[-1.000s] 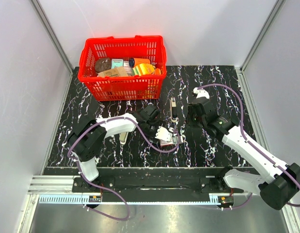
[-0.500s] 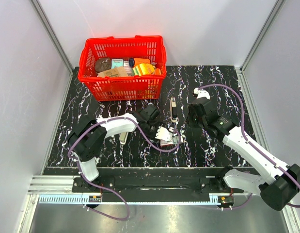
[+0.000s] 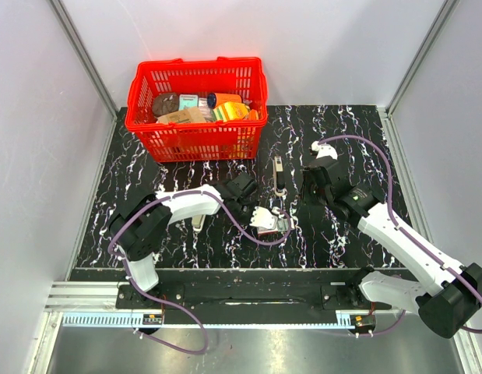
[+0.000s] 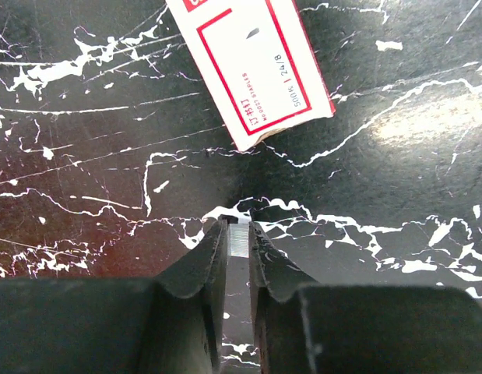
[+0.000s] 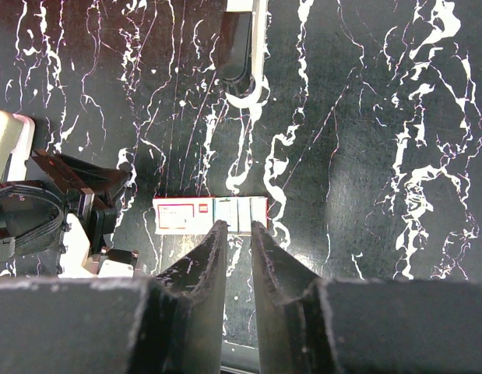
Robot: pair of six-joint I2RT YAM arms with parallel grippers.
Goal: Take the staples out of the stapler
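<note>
The slim stapler [image 3: 278, 175] lies on the black marbled table between the two arms, and its dark end [image 5: 242, 47] shows at the top of the right wrist view. My left gripper [image 4: 238, 226] is shut on a short silver strip of staples [image 4: 239, 238] just above the table, a little short of the red-and-white box [image 4: 252, 70]. In the top view the left gripper [image 3: 265, 216] hangs over that box [image 3: 275, 225]. My right gripper [image 5: 234, 226] hovers above the box [image 5: 209, 214] with only a narrow gap between its fingers and nothing in it.
A red basket [image 3: 196, 109] full of groceries stands at the back left. A beige oblong block [image 3: 198, 220] lies under the left forearm. The left arm's wrist [image 5: 38, 210] fills the left edge of the right wrist view.
My left gripper has shifted slightly toward the box. The right arm has barely moved.
</note>
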